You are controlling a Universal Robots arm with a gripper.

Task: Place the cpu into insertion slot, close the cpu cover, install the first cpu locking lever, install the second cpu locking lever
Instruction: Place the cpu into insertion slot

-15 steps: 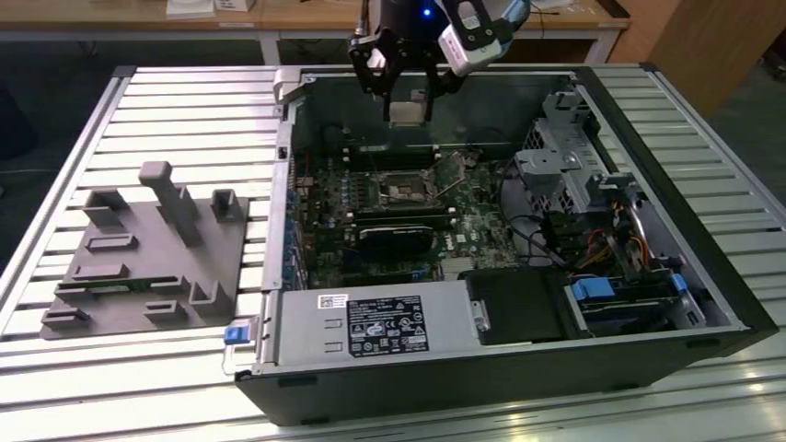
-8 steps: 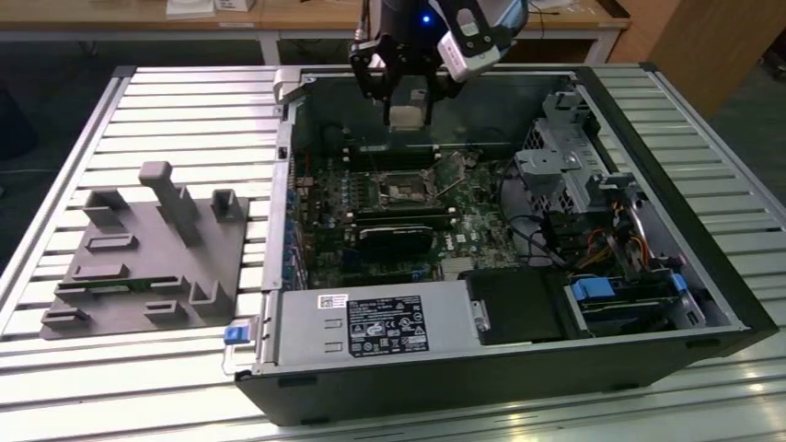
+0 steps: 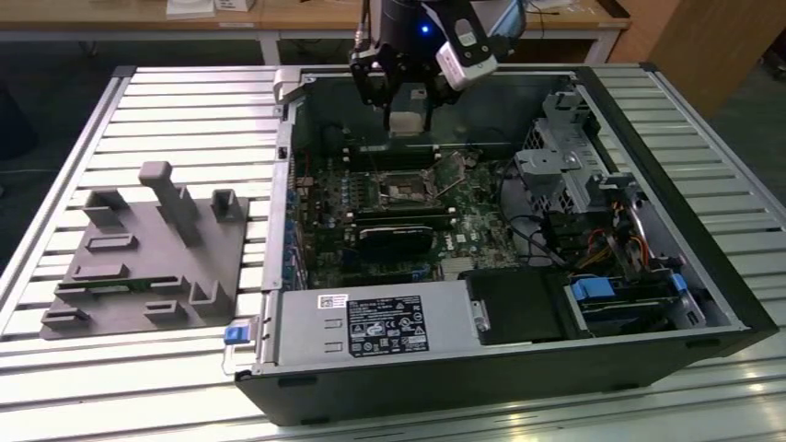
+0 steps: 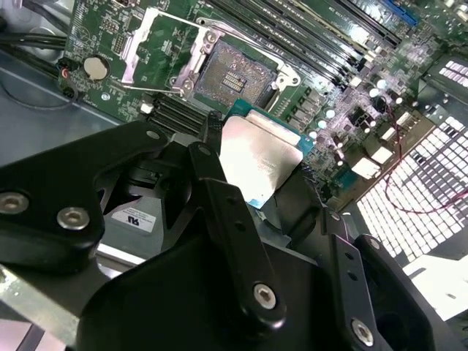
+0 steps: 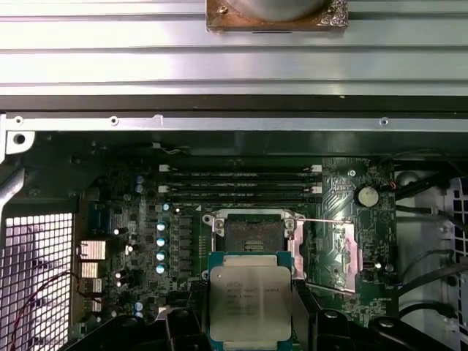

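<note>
gripper [image 3: 406,112]: clamped on two edges of the cpu [image 5: 251,303], chip held flat.
cpu: above the board, clear of the slot [image 5: 252,234], not yet seated.
slot: open, bare, at 6 o'clock of the gripper in the exterior view.
cover [image 5: 342,256]: swung open beside the slot.
care: square the chip to the rim, lower it level, no force.

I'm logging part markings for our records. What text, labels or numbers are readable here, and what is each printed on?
Nothing can be quoted with confidence:
cpu, held in the gripper: several printed lines on its metal top, too small to read.
label on the power-supply box: symbols and fine print, too small to read.
white sticker in the second wrist view: a dark mark, not legible.
</note>
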